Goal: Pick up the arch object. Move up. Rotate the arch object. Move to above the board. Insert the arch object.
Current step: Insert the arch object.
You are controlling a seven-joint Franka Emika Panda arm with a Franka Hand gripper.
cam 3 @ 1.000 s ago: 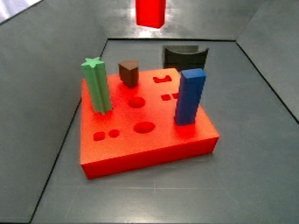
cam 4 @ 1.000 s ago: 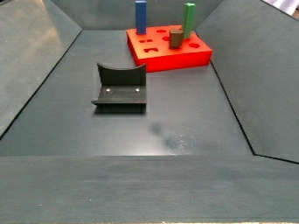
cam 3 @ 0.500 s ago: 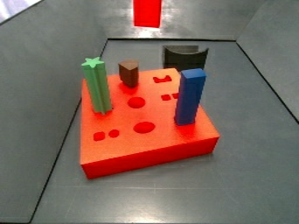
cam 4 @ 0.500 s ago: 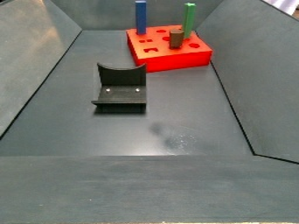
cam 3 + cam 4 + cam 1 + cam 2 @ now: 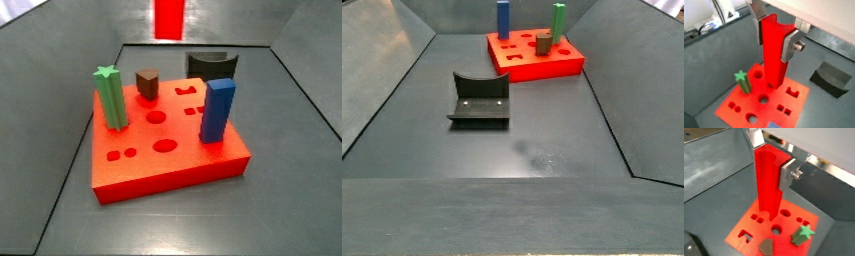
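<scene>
Observe the arch object (image 5: 771, 50): it hangs upright between the silver finger plates (image 5: 791, 46) of the gripper (image 5: 775, 39), which is clamped on its upper part. In both wrist views its lower end hangs above the board (image 5: 799, 102), not touching it. In a side view you see only the bar's lower end (image 5: 168, 18) at the upper edge. On the board stand a green star peg (image 5: 111, 97), a blue pillar (image 5: 218, 112) and a brown peg (image 5: 147, 83). The fixture (image 5: 478, 101) stands apart on the floor.

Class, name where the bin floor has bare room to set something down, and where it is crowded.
Free: the floor between the fixture and the near wall. Crowded: the board with its green peg, blue pillar and brown peg. The gripper holds the arch object above the board.
</scene>
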